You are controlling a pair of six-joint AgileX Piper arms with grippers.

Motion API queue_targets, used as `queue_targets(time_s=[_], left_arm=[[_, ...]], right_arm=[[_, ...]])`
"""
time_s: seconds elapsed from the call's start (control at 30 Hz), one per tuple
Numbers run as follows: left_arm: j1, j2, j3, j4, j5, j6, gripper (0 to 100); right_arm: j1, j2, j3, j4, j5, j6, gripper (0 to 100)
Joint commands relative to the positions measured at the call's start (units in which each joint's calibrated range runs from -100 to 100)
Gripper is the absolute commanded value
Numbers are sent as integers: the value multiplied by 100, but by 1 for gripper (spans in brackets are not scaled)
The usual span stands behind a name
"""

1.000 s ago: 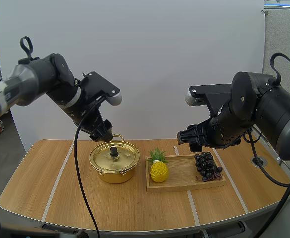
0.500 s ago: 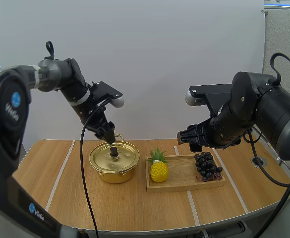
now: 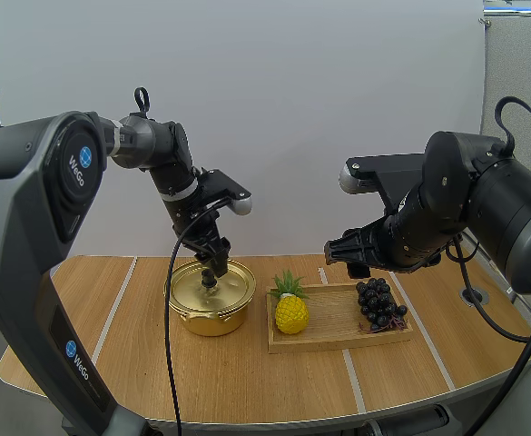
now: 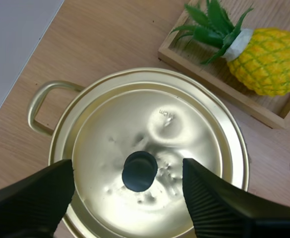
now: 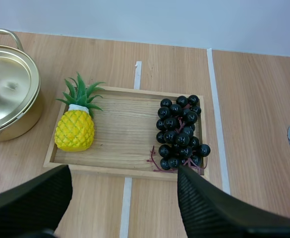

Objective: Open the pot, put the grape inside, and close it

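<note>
A gold pot (image 3: 210,297) with its lid (image 4: 145,153) on stands left of the wooden tray (image 3: 338,334). The lid's black knob (image 4: 140,171) sits between the open fingers of my left gripper (image 3: 215,268), which hovers just above it without touching. A bunch of dark grapes (image 3: 379,303) (image 5: 180,132) lies on the tray's right half. My right gripper (image 3: 347,253) hangs open above the tray, left of the grapes, with nothing in it.
A toy pineapple (image 3: 290,307) (image 5: 75,128) lies on the tray's left half, close to the pot. Pale tape lines cross the wooden table (image 3: 111,345). A round cable hole (image 3: 471,294) sits at the table's right edge.
My left gripper has swung right and down from behind the pot's far rim to just over the lid's knob. The right arm has stayed still.
</note>
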Motion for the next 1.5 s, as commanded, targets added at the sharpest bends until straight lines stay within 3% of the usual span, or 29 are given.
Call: queue_targets(time_s=[0.0,0.87,0.9,1.03,1.13,1.17,1.47], left_arm=[[-23,205,-110,341,-152,-170,100],[-23,779,-234,340,-102,-170,100],[-23,779,-234,340,-102,-170,93],[-23,779,-234,340,-45,-170,35],[-23,779,-234,340,-27,-170,4],[-23,779,-234,340,-27,-170,0],[-23,722,-234,340,171,-170,0]], right_arm=[[-18,-25,-56,-35,-96,-19,100],[-18,-25,-56,-35,-96,-19,100],[-18,-25,-56,-35,-96,-19,100],[-18,-25,-56,-35,-96,-19,100],[-18,-25,-56,-35,-96,-19,100],[-18,-25,-56,-35,-96,-19,100],[-18,-25,-56,-35,-96,-19,100]])
